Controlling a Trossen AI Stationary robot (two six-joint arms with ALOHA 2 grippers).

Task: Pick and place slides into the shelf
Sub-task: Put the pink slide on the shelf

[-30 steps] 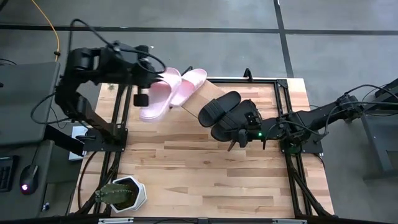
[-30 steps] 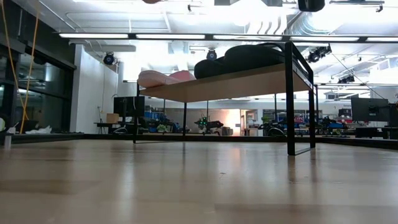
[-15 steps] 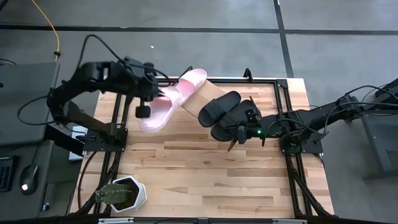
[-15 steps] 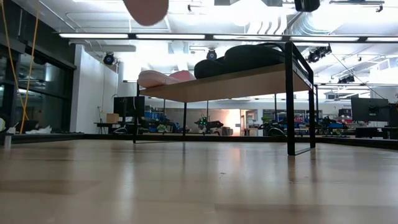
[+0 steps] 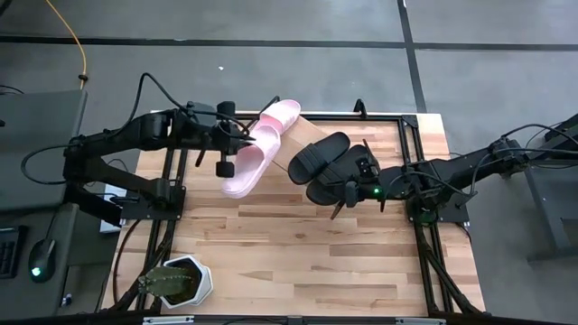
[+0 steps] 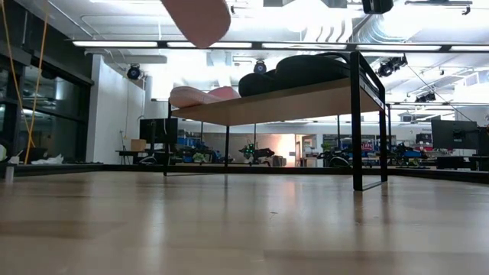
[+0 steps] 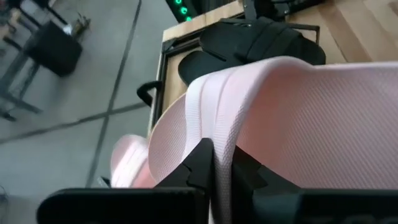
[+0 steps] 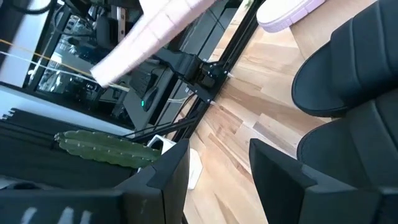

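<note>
Pink slide (image 5: pixel 250 162): left gripper (image 5: pixel 228 152) is pinching its strap, carrying it at nine o'clock of the shelf (image 5: pixel 303 137); needs lowering level beside its shelved pink mate (image 5: pixel 278 117). Right gripper (image 5: pixel 348 192) is idling, fingers parted.

Shelf (image 5: pixel 302 137): slanted light wood board on a black wire frame. Two black slides (image 5: pixel 318 155) (image 5: pixel 339 178) lie side by side on it; one pale pink slide (image 5: pixel 282 116) lies at its far end. The second pink slide (image 5: pixel 250 164) hangs tilted in the air beside the shelf.

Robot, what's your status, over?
Left pincer shut on pale pink slide, held above table. Right pincer open beside two black slides on slanted wooden shelf. Other pink slide shelved. Nothing blocking.
</note>
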